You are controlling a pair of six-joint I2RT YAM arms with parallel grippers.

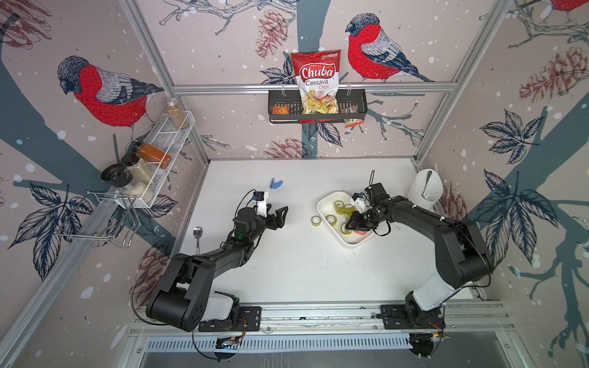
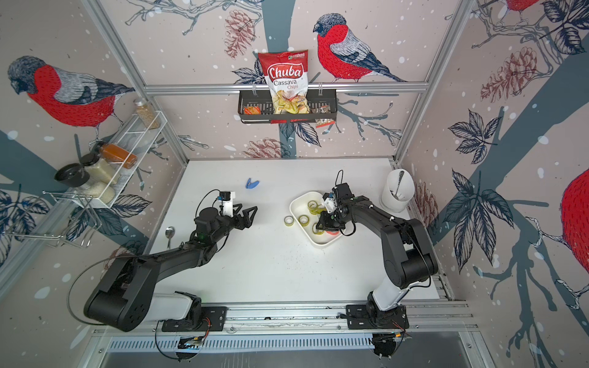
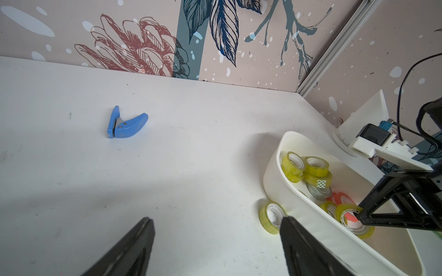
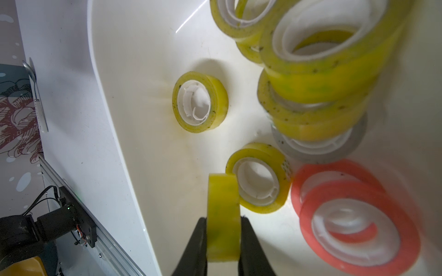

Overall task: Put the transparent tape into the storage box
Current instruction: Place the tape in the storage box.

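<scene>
The storage box (image 1: 320, 207) (image 2: 292, 207) is a shallow white bin at the right of the table, with several yellowish transparent tape rolls and orange rolls inside. My right gripper (image 1: 349, 227) (image 4: 223, 221) hangs inside the box, shut on a transparent tape roll (image 4: 223, 210) (image 3: 351, 218) held on edge just above the box floor (image 4: 155, 124). Another tape roll (image 1: 316, 220) (image 2: 288, 220) (image 3: 271, 216) lies on the table against the box's left wall (image 3: 275, 174). My left gripper (image 1: 280, 216) (image 2: 250, 216) (image 3: 216, 227) stands open and empty, left of that loose roll.
A blue tape cutter (image 1: 276, 183) (image 3: 124, 124) lies at the back of the table. A spoon (image 1: 197, 234) lies at the left edge. A tall white holder (image 1: 427, 188) stands to the right of the box. A black basket (image 1: 357, 110) with a chips bag hangs on the back wall.
</scene>
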